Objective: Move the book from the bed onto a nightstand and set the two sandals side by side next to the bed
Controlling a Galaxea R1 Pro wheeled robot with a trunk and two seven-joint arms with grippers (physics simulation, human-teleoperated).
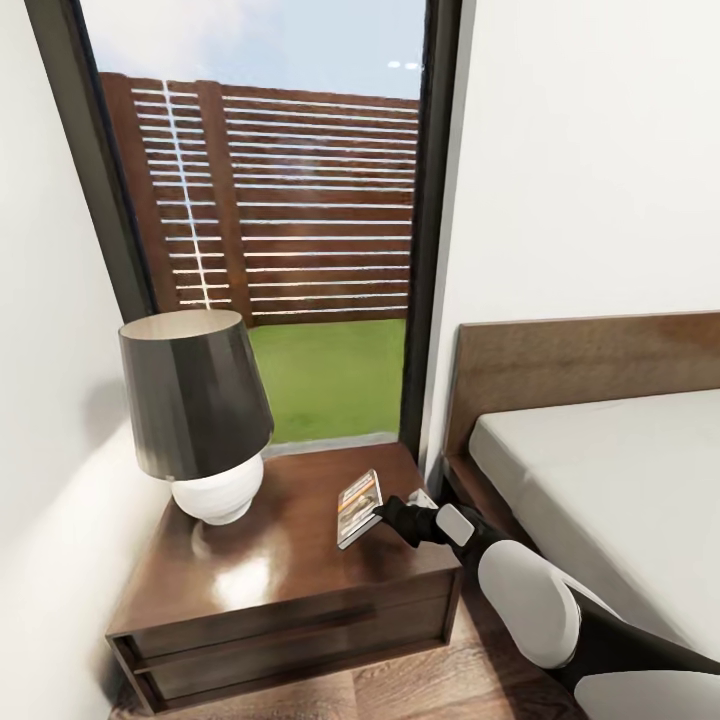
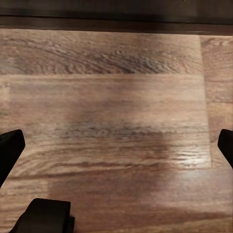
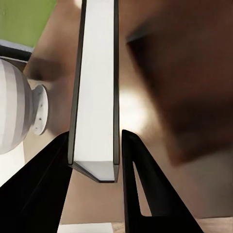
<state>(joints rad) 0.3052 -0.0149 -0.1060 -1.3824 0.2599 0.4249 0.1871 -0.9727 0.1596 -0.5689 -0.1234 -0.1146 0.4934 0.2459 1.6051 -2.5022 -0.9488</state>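
Note:
The book [image 1: 358,508], a thin paperback with a dark cover and an orange band, stands tilted on its edge over the right part of the nightstand [image 1: 270,585]. My right gripper [image 1: 380,515] is shut on it from the bed side. In the right wrist view the book's white page edge [image 3: 96,97] runs between the two black fingers [image 3: 48,174] of the gripper [image 3: 95,133], above the glossy brown top. My left gripper [image 2: 116,145] is open over the wood-plank floor [image 2: 116,87]. The bed [image 1: 620,480] lies to the right. The sandals are out of view.
A lamp [image 1: 195,410] with a dark shade and a white ribbed base [image 3: 14,111] takes the nightstand's left half. Behind stands a tall window [image 1: 290,220]. A white wall closes in on the left, and the brown headboard [image 1: 590,370] is just right of the nightstand.

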